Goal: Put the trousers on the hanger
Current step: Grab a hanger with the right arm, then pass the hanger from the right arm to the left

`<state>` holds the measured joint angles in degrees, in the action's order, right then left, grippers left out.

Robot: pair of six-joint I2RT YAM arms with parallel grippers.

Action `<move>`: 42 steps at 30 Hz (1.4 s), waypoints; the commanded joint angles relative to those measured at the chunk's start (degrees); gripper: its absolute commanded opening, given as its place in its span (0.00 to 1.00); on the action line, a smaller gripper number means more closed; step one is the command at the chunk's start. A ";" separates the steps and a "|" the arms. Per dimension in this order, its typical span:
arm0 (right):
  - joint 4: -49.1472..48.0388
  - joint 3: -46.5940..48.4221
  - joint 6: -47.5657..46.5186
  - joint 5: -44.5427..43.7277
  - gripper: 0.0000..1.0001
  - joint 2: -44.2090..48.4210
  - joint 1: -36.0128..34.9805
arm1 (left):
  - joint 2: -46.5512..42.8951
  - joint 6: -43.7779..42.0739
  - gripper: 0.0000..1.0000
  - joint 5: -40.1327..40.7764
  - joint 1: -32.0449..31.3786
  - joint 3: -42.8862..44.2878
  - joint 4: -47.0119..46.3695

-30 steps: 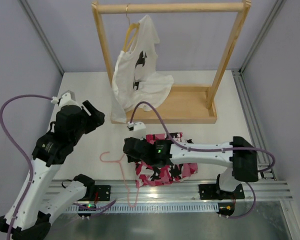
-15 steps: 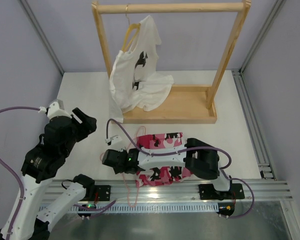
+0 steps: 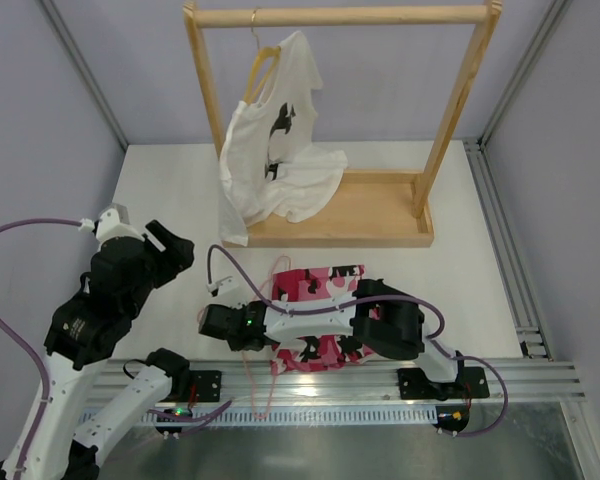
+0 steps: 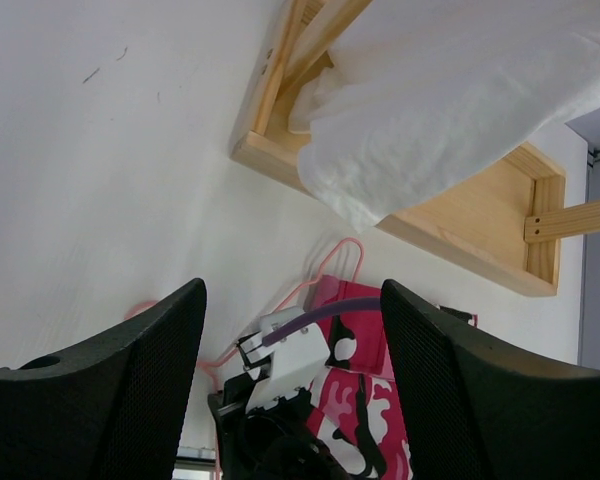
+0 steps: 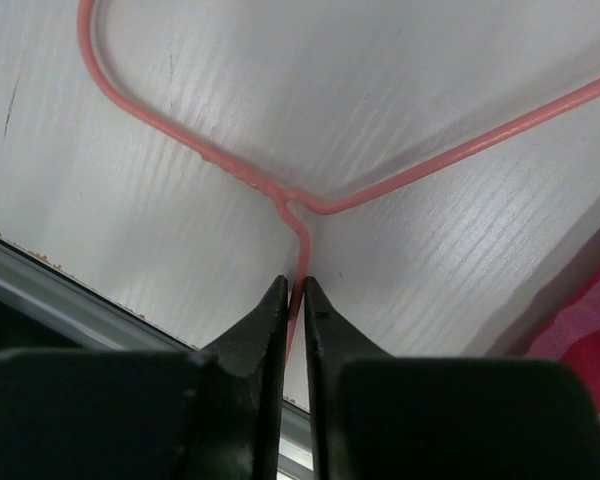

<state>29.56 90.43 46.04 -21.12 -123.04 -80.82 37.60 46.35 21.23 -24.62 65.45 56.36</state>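
Note:
The trousers (image 3: pixel 325 279), in pink, white and black camouflage, lie bunched on the table in front of the rack, partly under my right arm. They also show in the left wrist view (image 4: pixel 375 400). The thin pink wire hanger (image 3: pixel 252 385) lies flat at their left, over the table's near edge. My right gripper (image 3: pixel 210 322) is low at the hanger's neck. In the right wrist view the gripper (image 5: pixel 292 285) is shut on the wire (image 5: pixel 320 208) just below the curled hook. My left gripper (image 3: pixel 170 245) is open and empty, raised at the left (image 4: pixel 292 290).
A wooden rack (image 3: pixel 330 222) stands at the back. A white T-shirt (image 3: pixel 275 160) on a wooden hanger (image 3: pixel 263 62) hangs from it and drapes onto its base. A metal rail (image 3: pixel 380 385) runs along the near edge. Grey walls stand on both sides.
My right gripper has moved down and a little left to the hanger's neck and stands shut on the wire. My left arm has drawn back to the left.

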 commanded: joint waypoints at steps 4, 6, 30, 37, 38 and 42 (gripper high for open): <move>0.94 -3.15 1.77 -0.23 0.04 2.18 -0.48 | -0.78 -0.11 0.71 -2.07 0.28 -3.13 -2.30; -0.20 -4.29 1.07 -0.84 0.04 4.12 -0.48 | -0.69 -0.64 0.71 -4.09 0.28 -5.59 -2.04; -21.12 -24.25 0.89 -6.12 0.04 25.04 0.04 | -7.81 9.29 0.75 -16.22 0.28 -25.02 -2.39; -21.56 -25.22 0.80 -6.12 0.04 26.71 0.04 | -6.23 9.11 0.72 -17.80 0.28 -25.90 -4.50; -21.65 -25.22 0.63 -6.03 0.04 26.80 0.04 | -5.79 9.11 0.70 -18.59 0.28 -26.25 -6.24; -21.39 -25.39 0.10 -5.95 0.04 27.42 0.04 | -4.65 9.73 0.59 -22.89 0.28 -28.71 -10.56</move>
<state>11.53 64.97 46.85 -24.71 -98.94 -80.88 32.21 55.51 2.81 -24.62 38.04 51.40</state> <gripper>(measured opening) 0.037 0.620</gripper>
